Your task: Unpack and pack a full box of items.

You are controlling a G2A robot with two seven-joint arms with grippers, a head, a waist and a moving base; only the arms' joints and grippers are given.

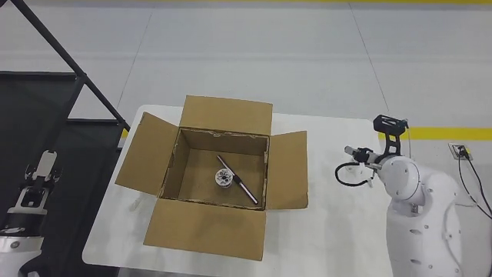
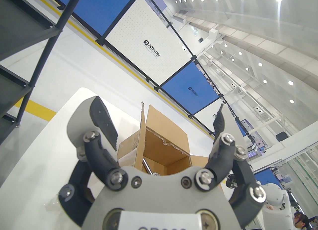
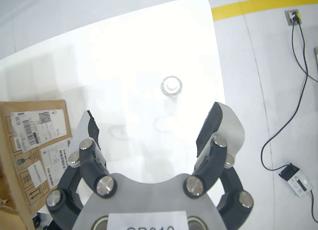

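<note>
An open cardboard box (image 1: 223, 132) stands on the white table (image 1: 330, 223), all flaps folded out. On its floor lie a small round item (image 1: 223, 176) and a dark slim rod (image 1: 237, 178). My left gripper (image 1: 44, 165) is off the table's left edge, well away from the box (image 2: 165, 139); its fingers (image 2: 159, 106) are open and hold nothing. My right gripper (image 3: 152, 113) hangs open over the table's right part, a short way from a small clear round item (image 3: 171, 86) standing there. A labelled box flap (image 3: 37, 136) lies beside it.
A black metal shelf frame (image 1: 46, 108) stands left of the table, close to my left arm. Past the table's right edge, on the floor, are a yellow line (image 1: 453, 132), a wall socket with cable (image 3: 294, 17) and a small grey device (image 3: 297, 183).
</note>
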